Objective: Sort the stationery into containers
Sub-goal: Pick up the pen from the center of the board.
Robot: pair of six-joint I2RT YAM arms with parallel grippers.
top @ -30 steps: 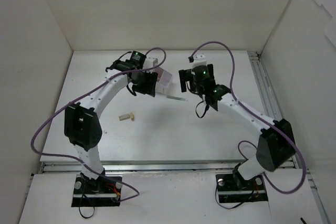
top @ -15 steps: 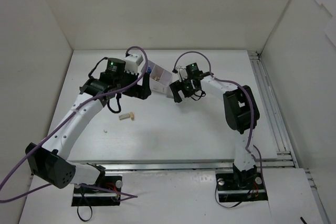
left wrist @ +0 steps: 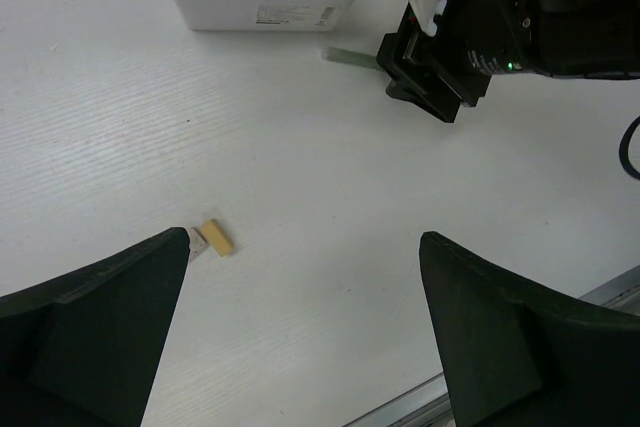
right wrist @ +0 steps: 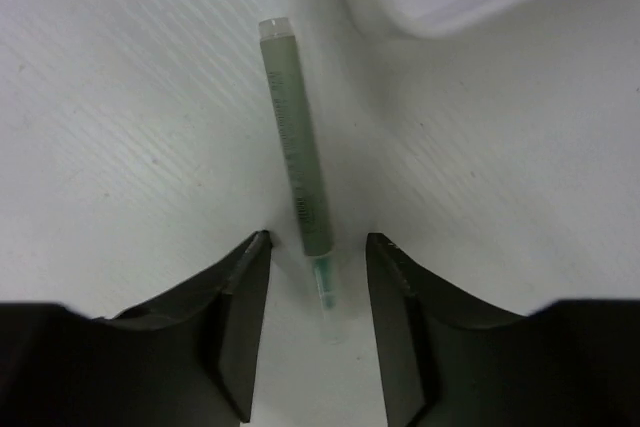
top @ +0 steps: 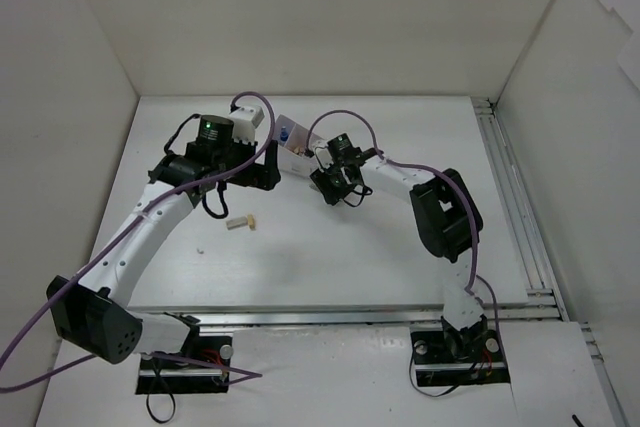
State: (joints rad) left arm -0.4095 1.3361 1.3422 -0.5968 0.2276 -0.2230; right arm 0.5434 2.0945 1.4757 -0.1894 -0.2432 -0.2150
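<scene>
While the left gripper (left wrist: 305, 239) hangs spread wide by a short tan eraser block (left wrist: 215, 237), the right gripper's (right wrist: 318, 247) half-closed fingers (right wrist: 240, 317) straddle a thin grey-green pen (right wrist: 295, 137) without clamping it, just near of the translucent white plastic box (left wrist: 250, 12).

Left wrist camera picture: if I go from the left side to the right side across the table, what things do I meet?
Tan block → green pen → right gripper. The white box stretches above the first two, so it is left out.
</scene>
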